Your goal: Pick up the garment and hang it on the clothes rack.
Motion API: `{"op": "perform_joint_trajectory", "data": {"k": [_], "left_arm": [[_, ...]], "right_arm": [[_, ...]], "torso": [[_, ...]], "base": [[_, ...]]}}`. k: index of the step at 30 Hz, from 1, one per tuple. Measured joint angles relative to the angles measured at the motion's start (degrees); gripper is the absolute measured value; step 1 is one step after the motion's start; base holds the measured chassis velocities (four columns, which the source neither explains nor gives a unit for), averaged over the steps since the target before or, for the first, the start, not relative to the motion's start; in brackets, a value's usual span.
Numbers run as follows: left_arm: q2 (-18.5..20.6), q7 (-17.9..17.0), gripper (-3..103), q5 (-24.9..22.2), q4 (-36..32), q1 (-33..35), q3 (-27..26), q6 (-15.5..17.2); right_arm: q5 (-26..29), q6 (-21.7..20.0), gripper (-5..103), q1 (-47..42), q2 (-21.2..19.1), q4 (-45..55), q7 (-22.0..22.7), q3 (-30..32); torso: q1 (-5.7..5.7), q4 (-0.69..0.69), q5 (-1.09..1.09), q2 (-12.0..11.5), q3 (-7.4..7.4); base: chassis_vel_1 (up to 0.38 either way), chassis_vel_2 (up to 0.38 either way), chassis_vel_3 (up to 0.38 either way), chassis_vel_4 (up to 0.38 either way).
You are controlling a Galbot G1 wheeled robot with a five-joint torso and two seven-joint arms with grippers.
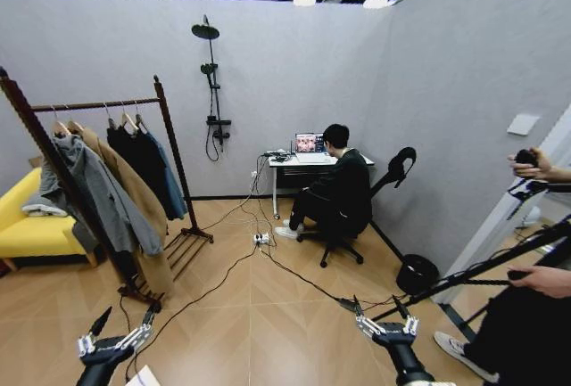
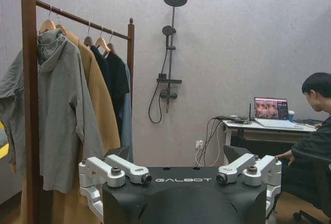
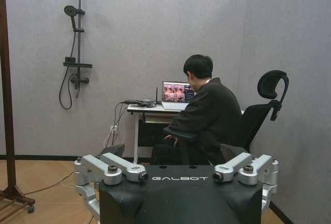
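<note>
The clothes rack of dark reddish wood stands at the left, and its near post rises close to my left wrist camera. Several garments hang on its bar. The garment, blue-grey, hangs on a hanger at the bar's far end behind a black one, and a narrow strip of it shows in the left wrist view. My left gripper is open and holds nothing, low and short of the rack's base. My right gripper is open too, over bare floor.
A grey hooded coat and a tan coat hang at the rack's near end. A yellow sofa sits behind the rack. Cables cross the wooden floor. A shower stand, a desk, an office chair and a black bin stand farther off.
</note>
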Motion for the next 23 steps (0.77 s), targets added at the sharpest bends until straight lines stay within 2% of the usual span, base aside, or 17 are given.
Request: {"op": "perform_joint_trajectory", "data": {"k": [9, 23], "left_arm": [[0.0, 0.0, 100, 0.0, 0.0, 0.0, 0.0, 0.0], [0.0, 0.0, 100, 0.0, 0.0, 0.0, 0.0, 0.0]], "right_arm": [[0.0, 0.0, 100, 0.0, 0.0, 0.0, 0.0, 0.0], [0.0, 0.0, 100, 0.0, 0.0, 0.0, 0.0, 0.0]], "torso": [[0.01, 0.00, -0.04, 0.0, 0.00], [0.00, 0.00, -0.02, 0.0, 0.00]], "base": [[0.079, 0.090, -0.079, -0.088], [0.000, 0.000, 0.000, 0.000]]}}
